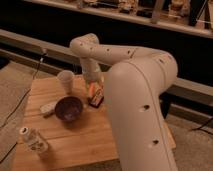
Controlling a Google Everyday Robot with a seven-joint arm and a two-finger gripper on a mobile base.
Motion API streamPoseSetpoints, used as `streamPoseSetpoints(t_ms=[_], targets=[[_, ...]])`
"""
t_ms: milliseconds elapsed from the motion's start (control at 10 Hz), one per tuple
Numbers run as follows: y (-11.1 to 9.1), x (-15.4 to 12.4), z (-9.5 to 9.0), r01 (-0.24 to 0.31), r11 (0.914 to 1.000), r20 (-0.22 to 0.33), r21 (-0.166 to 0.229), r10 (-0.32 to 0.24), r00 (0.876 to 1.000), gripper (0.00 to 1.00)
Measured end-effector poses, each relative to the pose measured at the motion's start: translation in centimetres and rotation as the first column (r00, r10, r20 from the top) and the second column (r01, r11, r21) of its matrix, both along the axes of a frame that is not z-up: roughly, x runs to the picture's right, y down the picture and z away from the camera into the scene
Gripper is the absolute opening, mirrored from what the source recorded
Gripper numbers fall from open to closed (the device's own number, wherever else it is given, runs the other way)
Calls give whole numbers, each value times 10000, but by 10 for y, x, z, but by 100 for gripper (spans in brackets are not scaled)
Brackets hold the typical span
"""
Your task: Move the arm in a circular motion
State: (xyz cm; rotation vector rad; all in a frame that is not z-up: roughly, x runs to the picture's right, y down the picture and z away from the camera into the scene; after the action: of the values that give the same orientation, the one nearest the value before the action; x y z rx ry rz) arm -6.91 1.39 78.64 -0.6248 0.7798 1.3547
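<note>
The arm is a huge cream-white jointed tube with dark screw holes. It fills the right of the camera view, bends at an elbow and drops toward the wooden table. The gripper at its narrow tip hangs at the table's far side, just right of a white cup and directly above an orange object and a dark snack packet.
A dark purple bowl sits left of the middle of the table, with a small pale object at its left. A plastic bottle lies near the front left corner. A dark rail and shelves run behind the table.
</note>
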Motion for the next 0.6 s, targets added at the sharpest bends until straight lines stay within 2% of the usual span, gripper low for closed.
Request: streamPoseSetpoints(t_ms=[100, 300, 400, 600], targets=[[-7, -25, 8, 122, 9997, 458, 219, -132, 9989, 65], [-11, -76, 7, 315, 9984, 1483, 470, -382, 9882, 65], [-6, -95, 1, 368, 9982, 1939, 466, -452, 9800, 65], [14, -126, -20, 368, 9991, 2771, 216, -413, 9600, 65]])
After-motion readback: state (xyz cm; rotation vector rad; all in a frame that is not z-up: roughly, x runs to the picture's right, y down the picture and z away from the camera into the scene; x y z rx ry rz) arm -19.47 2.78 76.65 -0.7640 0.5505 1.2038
